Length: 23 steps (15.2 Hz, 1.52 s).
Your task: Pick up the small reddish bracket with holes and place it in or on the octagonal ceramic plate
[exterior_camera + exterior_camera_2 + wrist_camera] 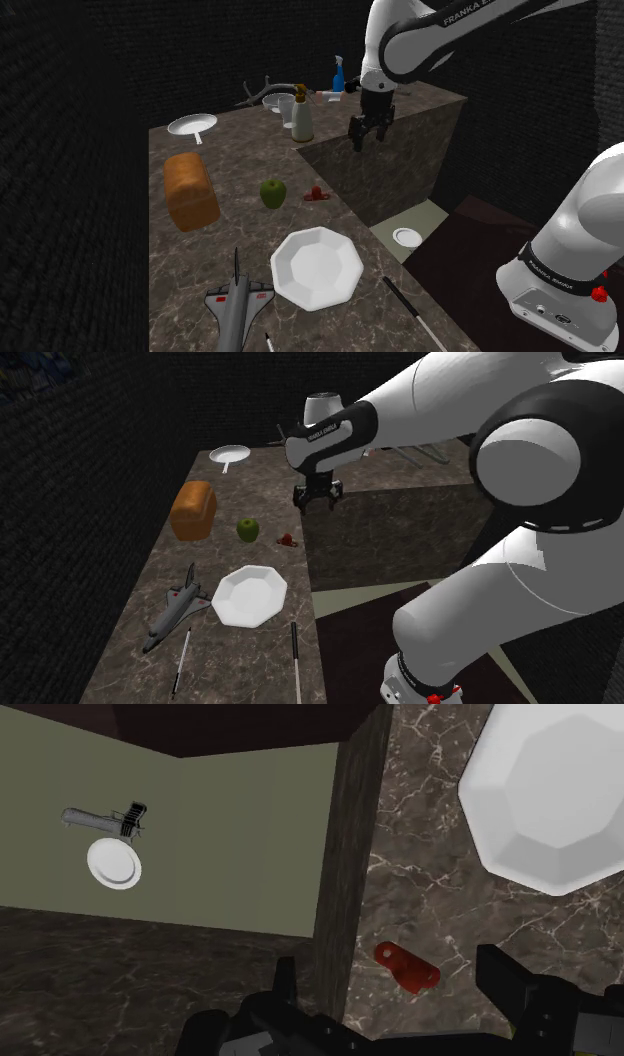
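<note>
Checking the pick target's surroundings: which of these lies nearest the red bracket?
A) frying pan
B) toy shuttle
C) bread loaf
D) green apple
D: the green apple sits right beside the red bracket, not touching it.

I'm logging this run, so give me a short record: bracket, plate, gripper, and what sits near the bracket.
bracket: red, lying on the counter near its edge, not held
plate: white, octagonal, empty, apart from the bracket
gripper: open, empty, in the air above the counter's edge
neighbours: green apple beside the bracket, bread beyond the apple
task state: bracket not yet picked up
</note>
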Each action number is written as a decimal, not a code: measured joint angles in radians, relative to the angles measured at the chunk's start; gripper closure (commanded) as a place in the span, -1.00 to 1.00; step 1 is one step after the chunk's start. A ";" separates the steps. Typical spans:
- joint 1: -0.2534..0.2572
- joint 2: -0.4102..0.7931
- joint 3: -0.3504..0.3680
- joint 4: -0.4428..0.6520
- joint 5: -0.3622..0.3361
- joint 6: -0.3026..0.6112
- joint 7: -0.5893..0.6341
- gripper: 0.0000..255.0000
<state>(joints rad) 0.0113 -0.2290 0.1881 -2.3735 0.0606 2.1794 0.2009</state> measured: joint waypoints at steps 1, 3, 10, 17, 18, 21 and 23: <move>0.002 0.034 0.010 0.010 -0.003 0.022 0.021 -1.00; 0.003 0.117 0.024 0.052 -0.018 0.058 0.060 -1.00; 0.024 0.401 0.039 0.193 -0.085 0.180 0.188 -1.00; 0.071 0.664 0.017 0.391 -0.141 0.227 0.289 -1.00; 0.073 0.681 0.015 0.399 -0.144 0.235 0.292 -1.00; 0.080 0.714 0.009 0.400 -0.153 0.266 0.302 -1.00; 0.084 0.740 0.005 0.405 -0.159 0.287 0.306 -1.00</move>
<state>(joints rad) 0.0957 0.5108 0.1932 -1.9688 -0.0982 2.4663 0.5067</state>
